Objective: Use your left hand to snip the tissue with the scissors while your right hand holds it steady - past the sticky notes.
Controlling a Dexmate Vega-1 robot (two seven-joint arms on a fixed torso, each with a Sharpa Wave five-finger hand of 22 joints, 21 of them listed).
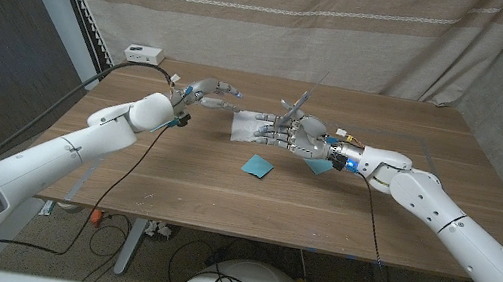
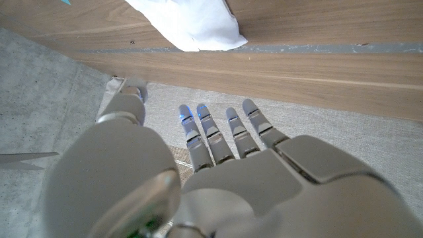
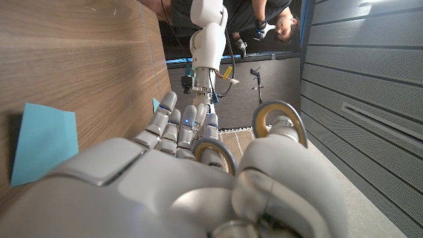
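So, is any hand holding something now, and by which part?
The right hand holds the scissors by their handle rings, blades pointing up. The left hand holds nothing.

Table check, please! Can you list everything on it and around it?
Surface: wooden table.
Job's things: white tissue near the back; scissors, blades up; blue sticky note in front of the tissue, another under the right wrist.
Clutter: small white box, back left corner.
Hands: left hand open beside the tissue; right hand grips the scissors.
Cables: black cable by the left arm.
Surroundings: striped curtain; a person.
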